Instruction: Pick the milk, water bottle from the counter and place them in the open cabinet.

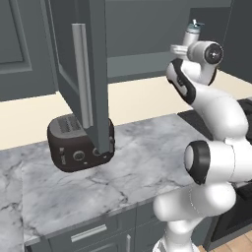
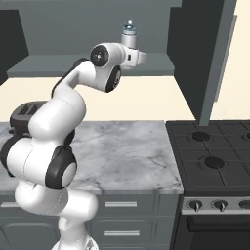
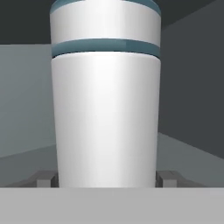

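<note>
Gripper (image 3: 105, 179) pinching water bottle (image 3: 105, 113) low on body, upright, raised at open cabinet (image 2: 88, 63) shelf front — smooth, rigid, prob. slippery; keep mid-body hold, cap (image 2: 129, 28) untouched.

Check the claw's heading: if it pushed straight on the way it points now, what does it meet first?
The water bottle already sits between the claw fingers. Beyond it, probably the back wall of the open cabinet, over the grey shelf; depth there is unclear.
</note>
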### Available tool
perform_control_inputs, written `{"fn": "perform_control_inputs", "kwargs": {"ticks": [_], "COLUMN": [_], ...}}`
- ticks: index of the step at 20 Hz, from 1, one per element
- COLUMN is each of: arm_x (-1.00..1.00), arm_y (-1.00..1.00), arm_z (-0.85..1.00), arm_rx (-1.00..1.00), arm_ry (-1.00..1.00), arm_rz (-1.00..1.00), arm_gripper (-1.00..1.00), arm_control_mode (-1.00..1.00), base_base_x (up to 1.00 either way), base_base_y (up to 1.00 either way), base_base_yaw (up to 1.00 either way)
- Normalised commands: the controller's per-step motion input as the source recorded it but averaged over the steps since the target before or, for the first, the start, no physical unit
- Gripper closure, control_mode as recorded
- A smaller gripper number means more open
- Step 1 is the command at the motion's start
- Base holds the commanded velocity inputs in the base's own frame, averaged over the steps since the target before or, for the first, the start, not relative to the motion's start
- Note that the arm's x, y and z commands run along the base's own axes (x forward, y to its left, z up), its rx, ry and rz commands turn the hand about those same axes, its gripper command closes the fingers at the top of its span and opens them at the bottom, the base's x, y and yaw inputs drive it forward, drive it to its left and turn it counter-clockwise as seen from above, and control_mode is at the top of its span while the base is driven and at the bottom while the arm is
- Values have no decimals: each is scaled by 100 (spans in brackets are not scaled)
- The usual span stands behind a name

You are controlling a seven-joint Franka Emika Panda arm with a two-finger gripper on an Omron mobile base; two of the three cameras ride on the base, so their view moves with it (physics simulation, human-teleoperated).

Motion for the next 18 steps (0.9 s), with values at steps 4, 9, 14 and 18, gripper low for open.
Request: {"fn": "perform_control_inputs", "kwargs": {"ticks": [4, 9, 14, 18], "arm_x": [26, 36, 20, 17], "arm_y": [0, 0, 0, 0], "arm_z": [0, -2, -25, -39], "arm_rx": [0, 0, 0, 0], "arm_ry": [0, 1, 2, 0], "arm_rz": [-2, -1, 0, 0], "arm_gripper": [100, 100, 100, 100], "arm_control_mode": [-100, -100, -100, -100], "base_base_x": [0, 0, 0, 0], "base_base_y": [0, 0, 0, 0], "base_base_yaw": [0, 0, 0, 0]}}
